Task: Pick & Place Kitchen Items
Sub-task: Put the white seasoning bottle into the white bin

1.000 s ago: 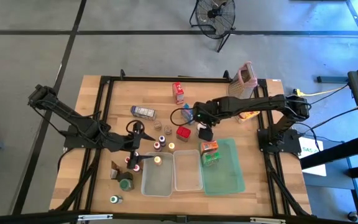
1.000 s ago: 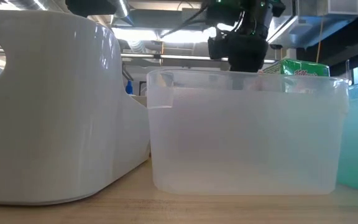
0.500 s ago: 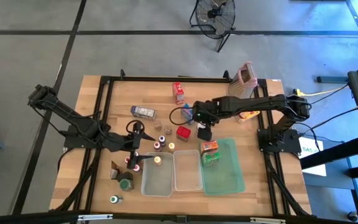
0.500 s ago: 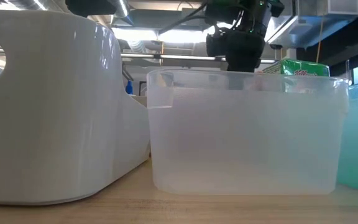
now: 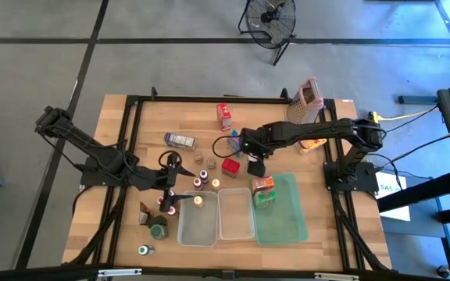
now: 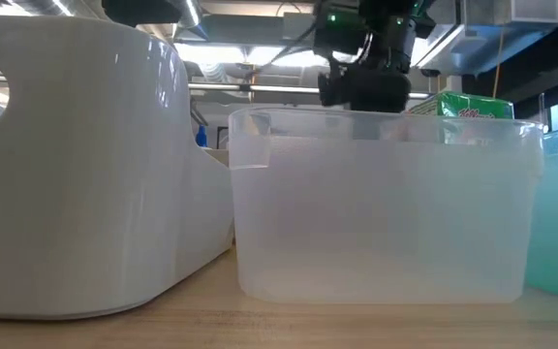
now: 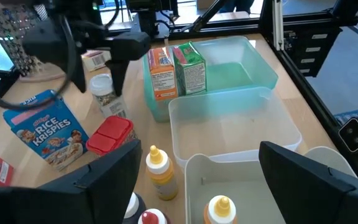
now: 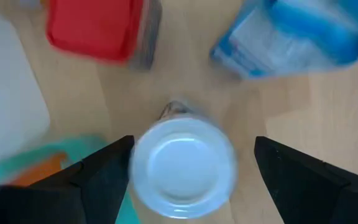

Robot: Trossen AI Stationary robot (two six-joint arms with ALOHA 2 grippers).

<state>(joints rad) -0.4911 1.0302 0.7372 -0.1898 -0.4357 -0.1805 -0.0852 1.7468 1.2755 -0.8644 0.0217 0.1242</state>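
A small jar with a white cap (image 8: 182, 165) stands upright on the wooden table, next to a red-lidded container (image 8: 95, 28) and a blue Rice Krispies carton (image 7: 42, 127). My right gripper (image 5: 255, 166) hangs over this jar, pointing down and open. One finger stands on each side of the cap, and in the left wrist view the fingers (image 7: 120, 62) are just above the jar (image 7: 102, 93). My left gripper (image 5: 174, 183) waits open at the table's left, above several small bottles (image 7: 159, 171).
A green tray (image 5: 291, 222) at the near right holds an orange and a green carton (image 5: 264, 191). Two clear tubs (image 5: 198, 222) (image 5: 235, 217) stand to its left. A red carton (image 5: 224, 115), a grey-blue carton (image 5: 180, 140) and a pink-rimmed basket (image 5: 306, 97) lie farther back.
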